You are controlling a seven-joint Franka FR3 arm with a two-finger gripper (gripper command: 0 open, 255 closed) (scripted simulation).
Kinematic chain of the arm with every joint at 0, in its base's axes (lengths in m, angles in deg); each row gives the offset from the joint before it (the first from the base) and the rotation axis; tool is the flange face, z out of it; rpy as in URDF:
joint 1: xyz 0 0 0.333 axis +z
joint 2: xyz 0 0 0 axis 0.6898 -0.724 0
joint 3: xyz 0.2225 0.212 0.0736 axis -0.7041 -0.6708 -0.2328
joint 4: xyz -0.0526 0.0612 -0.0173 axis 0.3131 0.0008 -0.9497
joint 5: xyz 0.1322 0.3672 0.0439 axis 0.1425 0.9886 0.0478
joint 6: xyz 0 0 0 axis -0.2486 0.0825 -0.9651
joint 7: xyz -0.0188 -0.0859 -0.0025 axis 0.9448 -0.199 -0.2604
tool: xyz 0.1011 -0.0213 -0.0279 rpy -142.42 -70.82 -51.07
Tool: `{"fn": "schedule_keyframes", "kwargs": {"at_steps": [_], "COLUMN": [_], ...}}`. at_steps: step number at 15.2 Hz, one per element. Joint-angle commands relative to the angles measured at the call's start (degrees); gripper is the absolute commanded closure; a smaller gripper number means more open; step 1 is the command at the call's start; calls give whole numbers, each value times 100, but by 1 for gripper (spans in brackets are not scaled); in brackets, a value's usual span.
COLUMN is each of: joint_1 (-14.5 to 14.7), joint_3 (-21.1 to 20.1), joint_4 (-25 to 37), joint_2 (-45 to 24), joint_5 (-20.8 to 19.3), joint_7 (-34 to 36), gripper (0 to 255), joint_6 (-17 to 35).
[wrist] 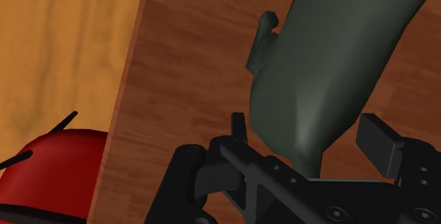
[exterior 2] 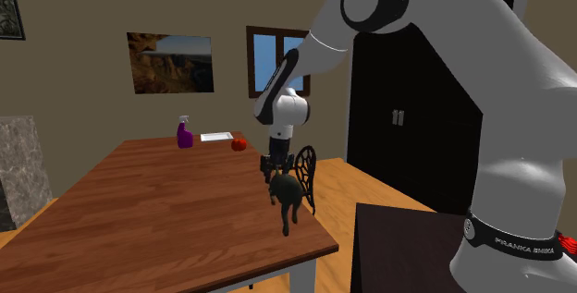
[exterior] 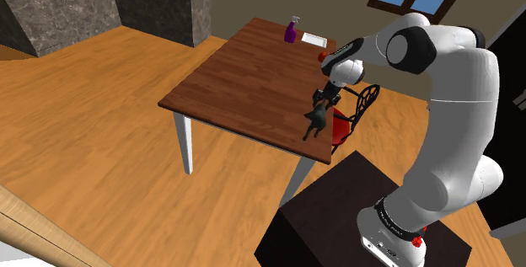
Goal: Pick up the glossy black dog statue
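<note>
The dog statue (drawn dark grey-green with a dull sheen) has its narrow end between the two black fingers of the gripper, which are open, with a gap on either side. It stands below the hand, on the brown wooden table near the table's edge by the red-seated chair. A purple spray bottle stands at the table's far end.
</note>
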Motion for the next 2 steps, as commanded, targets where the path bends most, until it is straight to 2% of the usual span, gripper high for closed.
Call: {"fn": "schedule_keyframes", "kwargs": {"at_steps": [1, 2], "joint_1": [19, 19], "joint_3": [29, 29], "joint_4": [-13, -12], "joint_2": [84, 83], "joint_5": [-37, -37], "joint_7": [33, 33], "gripper": [255, 255], "joint_6": [-68, -69]}}
